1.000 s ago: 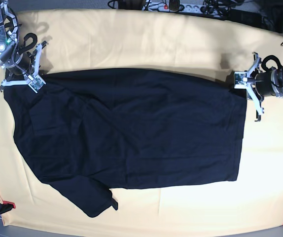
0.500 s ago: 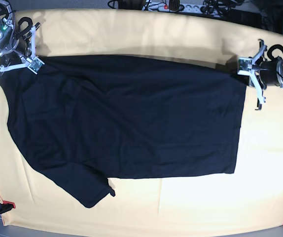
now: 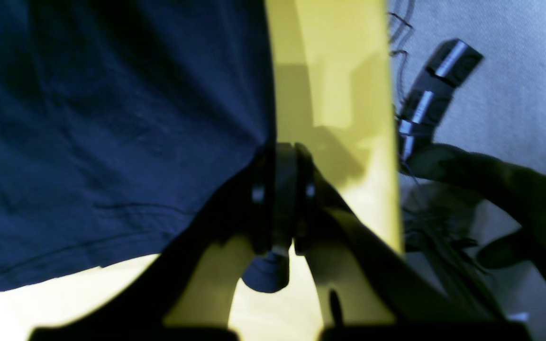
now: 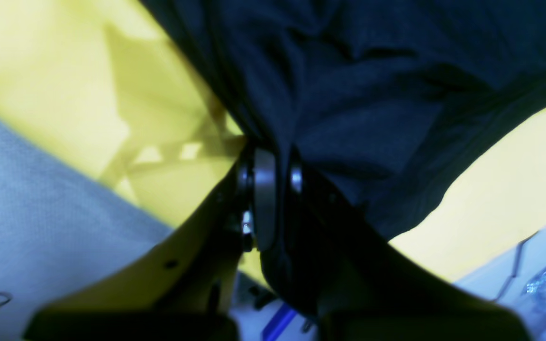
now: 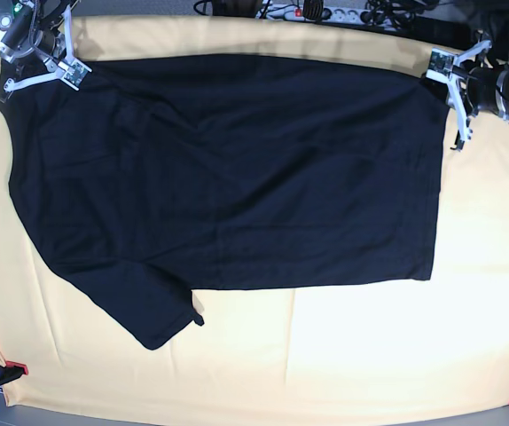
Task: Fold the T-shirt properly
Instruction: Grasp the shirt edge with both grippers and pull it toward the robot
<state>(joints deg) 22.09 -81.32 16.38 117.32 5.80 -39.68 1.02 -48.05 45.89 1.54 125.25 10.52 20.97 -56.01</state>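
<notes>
Across the middle of the base frame you see the T-shirt [image 5: 223,177] held up by its far edge over the yellow table cloth [image 5: 343,355], with one sleeve poking toward the lower left. At the upper right your left gripper [image 5: 434,67] has its jaws clamped on the shirt's corner; the left wrist view shows a small fold of navy cloth pinched between the pads. At the upper left your right gripper [image 5: 70,73] is likewise clamped on the shirt's edge, with bunched dark fabric running through its closed jaws in the right wrist view.
</notes>
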